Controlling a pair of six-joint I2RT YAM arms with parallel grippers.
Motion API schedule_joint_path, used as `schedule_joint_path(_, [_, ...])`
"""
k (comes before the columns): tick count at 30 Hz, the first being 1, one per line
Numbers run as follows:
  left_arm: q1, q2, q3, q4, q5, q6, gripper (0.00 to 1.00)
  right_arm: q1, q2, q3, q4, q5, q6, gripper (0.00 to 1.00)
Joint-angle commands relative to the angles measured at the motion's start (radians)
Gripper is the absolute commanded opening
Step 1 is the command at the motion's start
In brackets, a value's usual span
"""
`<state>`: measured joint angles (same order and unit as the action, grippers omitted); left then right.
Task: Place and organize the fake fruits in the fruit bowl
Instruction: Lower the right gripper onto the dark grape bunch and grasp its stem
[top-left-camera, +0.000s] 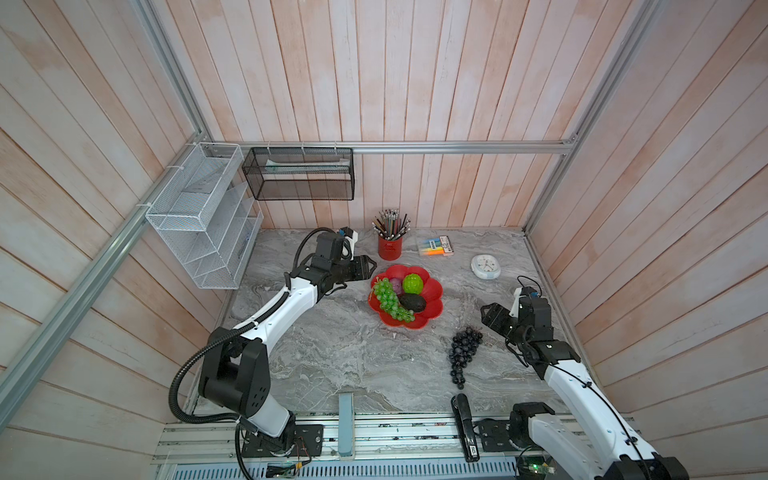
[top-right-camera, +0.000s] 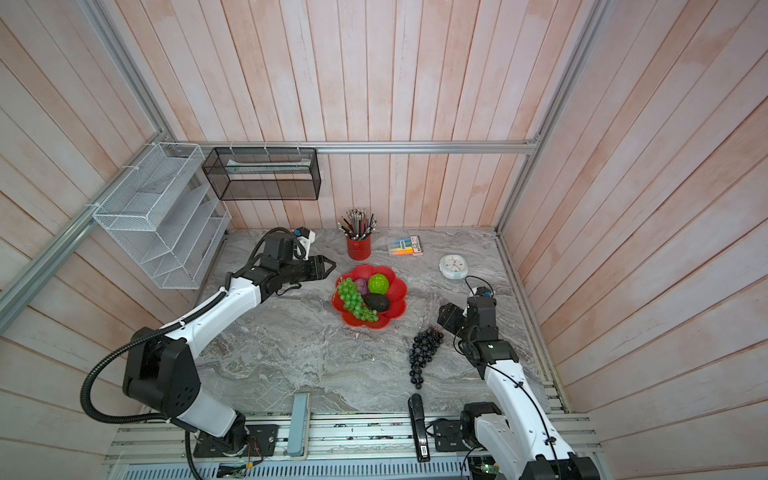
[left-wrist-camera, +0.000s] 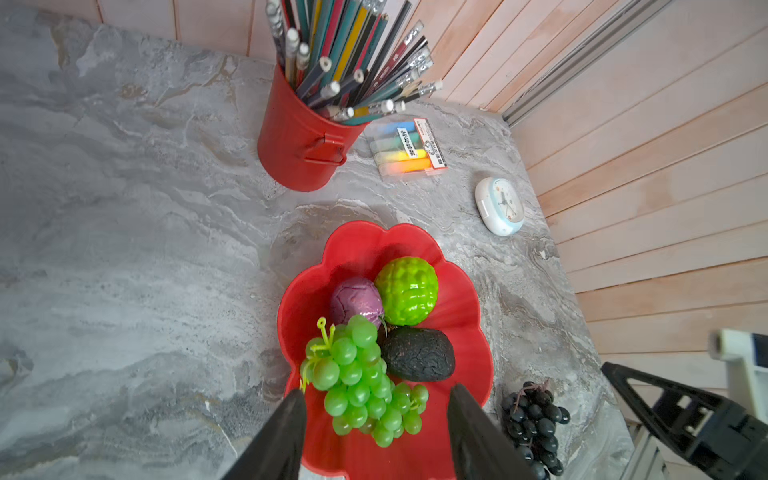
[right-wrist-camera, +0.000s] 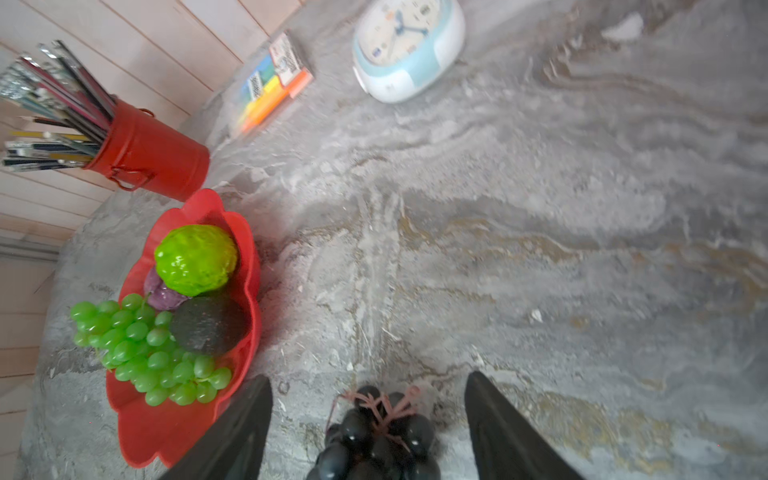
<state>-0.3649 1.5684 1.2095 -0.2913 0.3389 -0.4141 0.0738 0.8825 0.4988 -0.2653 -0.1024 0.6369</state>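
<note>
- Left claw (left-wrist-camera: 376, 395) open and empty, beside the fruit bowl (top-left-camera: 434, 310), which holds the green grape bunch (top-left-camera: 390, 300) and three others.
- Right claw (right-wrist-camera: 369, 376) open, apparently just over the purple-black grape bunch (top-left-camera: 463, 347) on the tabletop (top-left-camera: 332, 353).

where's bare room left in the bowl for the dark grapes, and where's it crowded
In a top view, bare red shows on the right-hand lobes of the fruit bowl, beside the avocado and lime-green ball, and along its near edge. The left and middle are crowded with the green grapes and purple ball.
</note>
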Motion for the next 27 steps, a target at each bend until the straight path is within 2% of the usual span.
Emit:
schedule_joint_path(1, [0.000,-0.035,-0.057,0.038,0.019,-0.041,0.57,-0.021,0.016,-0.030,-0.062,-0.061,0.061,0.77])
schedule_joint_path(5, [0.000,-0.062,-0.095,0.055,0.017,-0.040,0.57,-0.027,0.044,-0.072,0.012,-0.087,0.064,0.76])
schedule_joint_path(11, [0.010,-0.065,-0.131,0.063,0.034,-0.040,0.57,-0.043,0.168,-0.064,0.117,-0.151,0.034,0.61])
schedule_joint_path(16, [0.015,-0.070,-0.145,0.066,0.036,-0.043,0.57,-0.060,0.267,-0.043,0.146,-0.233,-0.008,0.45])
schedule_joint_path(23, [0.015,-0.062,-0.153,0.066,0.032,-0.045,0.57,-0.063,0.307,-0.065,0.232,-0.244,-0.019,0.35])
schedule_joint_path(27, [0.015,-0.063,-0.143,0.053,0.014,-0.037,0.57,-0.076,0.344,-0.042,0.257,-0.264,-0.048,0.34])
